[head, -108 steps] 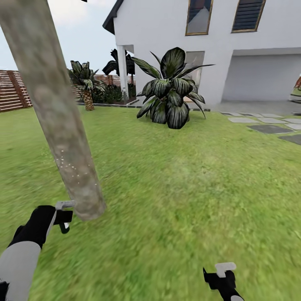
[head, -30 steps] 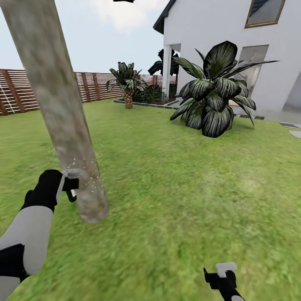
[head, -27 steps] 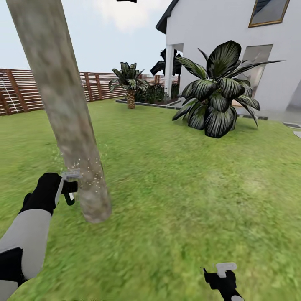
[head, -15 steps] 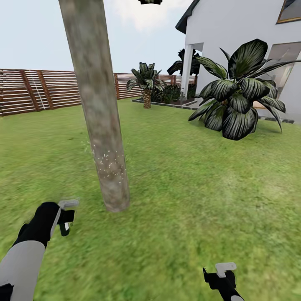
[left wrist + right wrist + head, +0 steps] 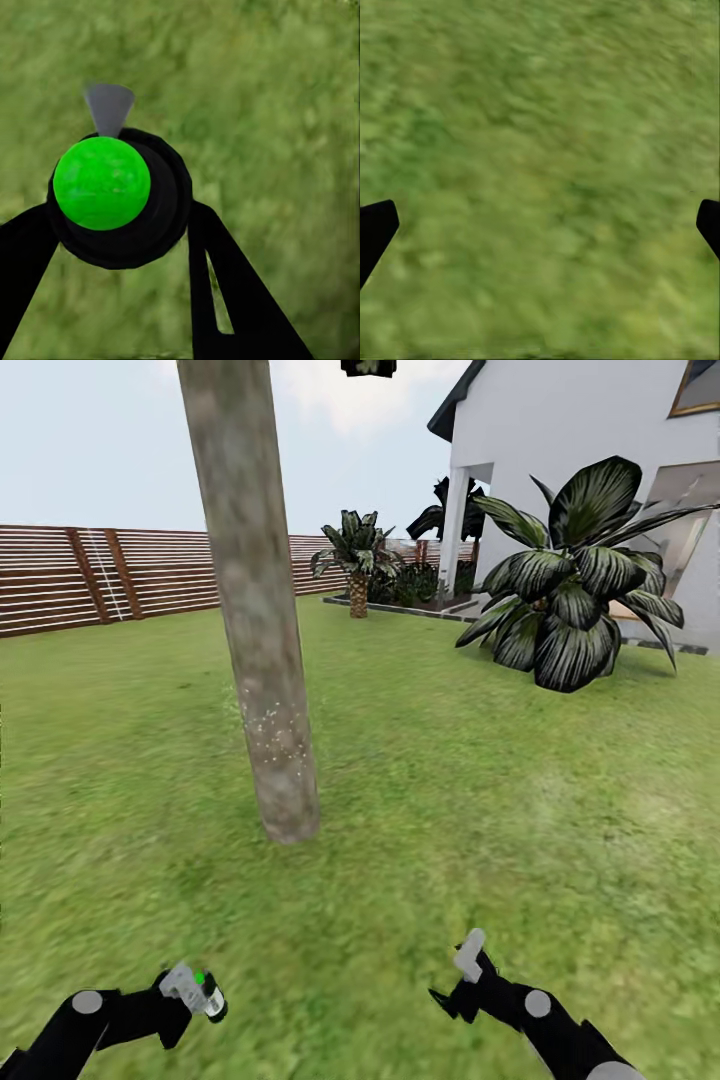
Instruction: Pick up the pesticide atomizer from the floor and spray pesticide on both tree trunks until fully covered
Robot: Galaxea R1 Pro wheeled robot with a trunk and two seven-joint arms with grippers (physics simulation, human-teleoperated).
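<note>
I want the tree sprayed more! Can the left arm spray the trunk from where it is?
Probably not yet. The left claw holds the atomizer low near the robot, with open lawn before the trunk; nothing blocks it.

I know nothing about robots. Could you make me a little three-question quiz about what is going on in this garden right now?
1. True or false: the left gripper is empty.
2. What do the right gripper's fingers have between them? A) a bottle B) nothing, just lawn beyond C) a leaf
3. Fill in: pale specks dot the lower part of the tree ____.

Key
1. False: it holds the pesticide atomizer, the one with the green cap.
2. B
3. trunk
</note>
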